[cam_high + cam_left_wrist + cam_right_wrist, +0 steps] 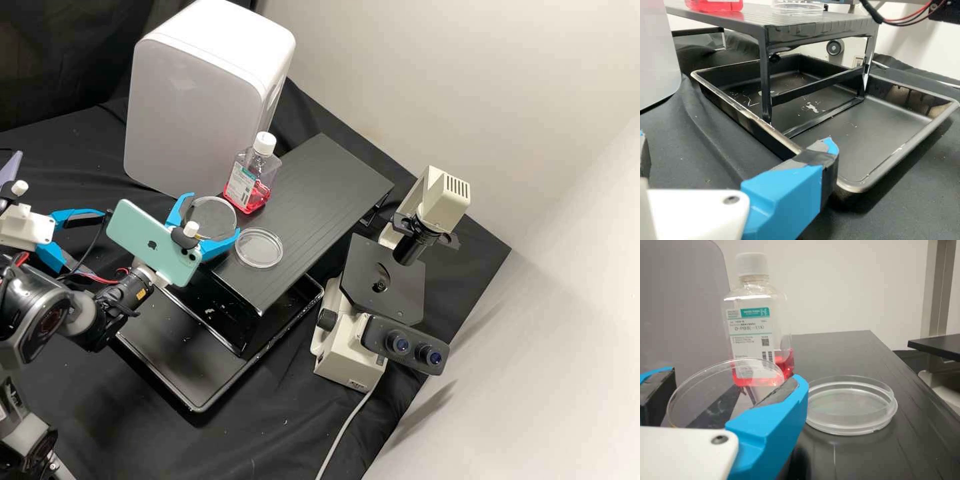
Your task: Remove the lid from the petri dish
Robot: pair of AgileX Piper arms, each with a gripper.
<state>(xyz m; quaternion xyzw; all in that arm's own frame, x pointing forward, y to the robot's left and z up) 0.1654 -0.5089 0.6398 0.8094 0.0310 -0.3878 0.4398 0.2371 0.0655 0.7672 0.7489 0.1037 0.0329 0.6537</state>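
the petri dish lid (212,215) is gripped by its rim between the blue fingers of the right gripper (203,227), over the left edge of the raised black platform (320,193) and apart from its base. the petri dish (259,247) itself is left uncovered on that platform, near a flask (250,177) of pink liquid. the left gripper (79,239) is placed low beside the black tray (900,150); its fingers appear to be spread with nothing between them, though they are only partly seen.
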